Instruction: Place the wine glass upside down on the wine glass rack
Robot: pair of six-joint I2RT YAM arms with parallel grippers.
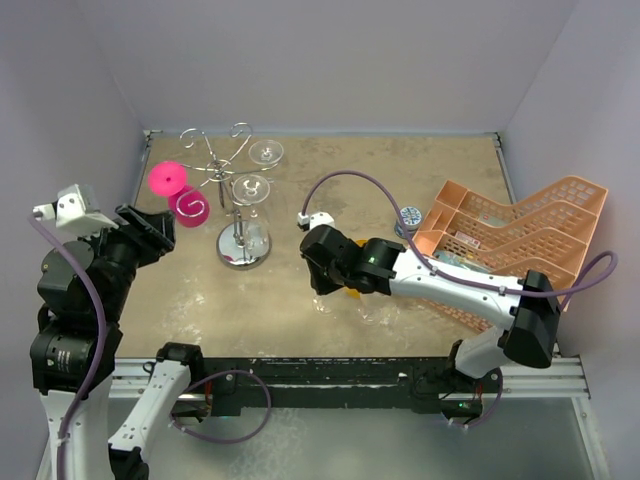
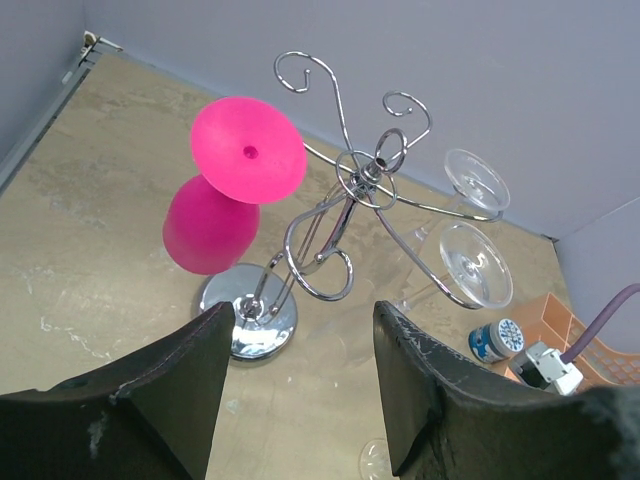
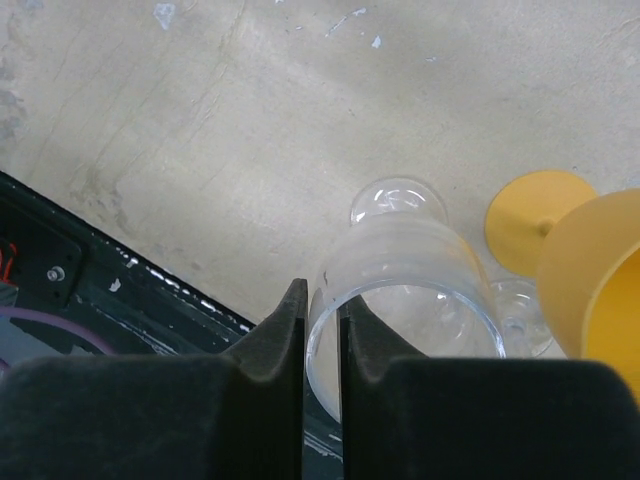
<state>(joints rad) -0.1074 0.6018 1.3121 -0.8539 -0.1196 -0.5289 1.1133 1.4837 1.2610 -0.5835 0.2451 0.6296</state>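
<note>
My right claw [image 3: 320,305] is closed to a narrow slit on the rim of the clear wine glass [image 3: 400,290], at lower centre of the wrist view, with one finger [image 3: 275,335] on each side of the bowl wall. The glass's foot shows past the bowl, toward mid-frame. I cannot tell whether the glass rests on the table or hangs clear of it. Just right of it is a yellow glass [image 3: 595,285], its bowl at the right edge and its round foot up and to the left. In the overhead view the right claw [image 1: 322,272] is at frame centre. The right arm reaches low from its base at lower right, leftward across the table [image 1: 400,170], with the wrist bent down. My left claw [image 2: 300,320] is open, fingers spread wide, nothing between them. Overhead it is at mid-left, on an arm folded upright with the forearm raised, and it is aimed right toward the wine glass rack [image 1: 238,215]. The rack stands upper left of centre, well apart from the held glass. On its scroll arms hang, upside down, a pink glass [image 2: 215,220] at left and two clear glasses [image 2: 478,265] at right. A small blue-and-white tub [image 1: 409,217] lies beside a peach crate [image 1: 520,240] at the right.
</note>
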